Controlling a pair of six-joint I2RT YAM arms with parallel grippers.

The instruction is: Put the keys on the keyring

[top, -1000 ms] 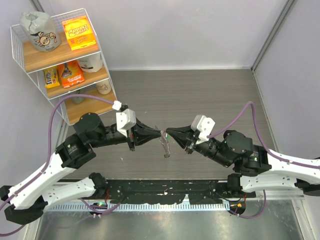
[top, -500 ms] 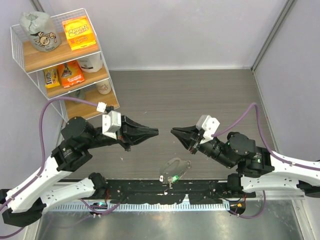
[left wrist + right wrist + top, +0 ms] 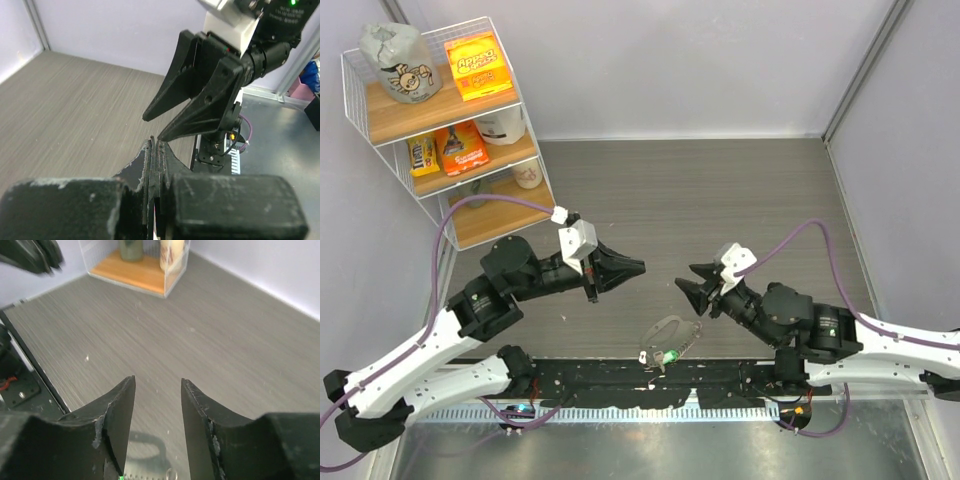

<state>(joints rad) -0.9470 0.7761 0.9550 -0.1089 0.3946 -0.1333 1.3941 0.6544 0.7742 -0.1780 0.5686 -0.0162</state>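
The keyring [image 3: 672,333], a thin silvery loop, lies flat at the table's near edge between the two arms. A key with a bright green head [image 3: 670,356] rests at its near end beside a small white piece [image 3: 643,355]. My left gripper [image 3: 638,266] hovers above and to the left of it, shut with nothing in it. My right gripper [image 3: 692,280] hangs up and to the right, open and empty. In the right wrist view the open gripper [image 3: 157,381] points at bare table, with the keyring's edge [image 3: 170,474] at the bottom. In the left wrist view the shut fingers [image 3: 150,150] face the right gripper [image 3: 151,127].
A white wire shelf [image 3: 440,130] with snack packets stands at the back left and shows in the right wrist view as the shelf [image 3: 145,265]. A black rail [image 3: 620,380] runs along the table's near edge, just below the keyring.
A second ago both grippers met on the keyring in the air. It has dropped to the table's near edge, the arms have drawn apart, and the right gripper has opened.
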